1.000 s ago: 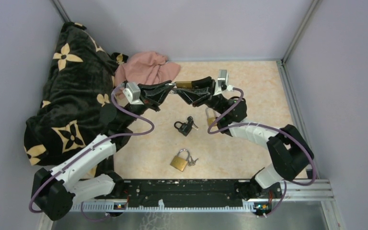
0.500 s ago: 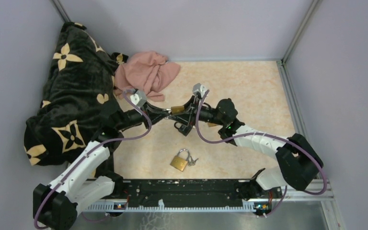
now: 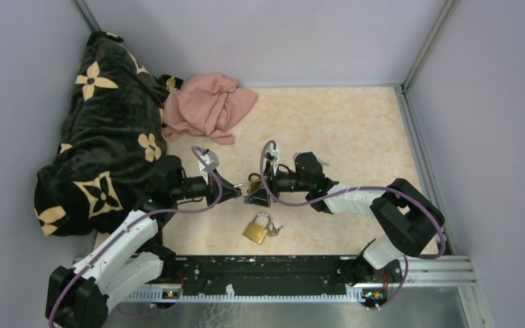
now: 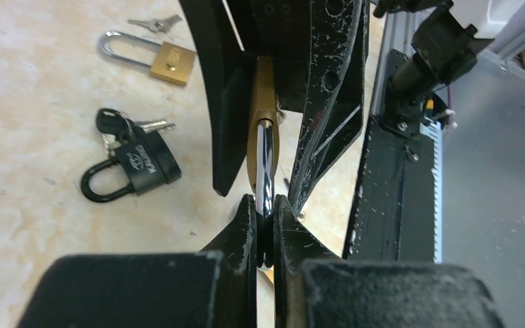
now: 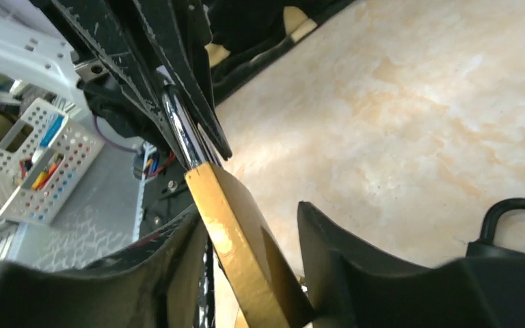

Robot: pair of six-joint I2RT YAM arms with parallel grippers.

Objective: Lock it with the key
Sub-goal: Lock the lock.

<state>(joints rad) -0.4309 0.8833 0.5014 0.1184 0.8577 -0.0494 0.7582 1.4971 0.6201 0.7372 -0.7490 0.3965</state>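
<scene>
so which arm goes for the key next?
Right. Left gripper is shut on the shackle, steadying the lock. Right gripper has its jaws apart around the brass body, so it looks free, and keys lie by the black padlock nearby.

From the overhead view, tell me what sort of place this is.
Probably a robot test cell: plain wall panels in aluminium framing enclose a table, two arms are bolted to a rail at its near edge, and a brass padlock with keys lies out as a prop.
</scene>
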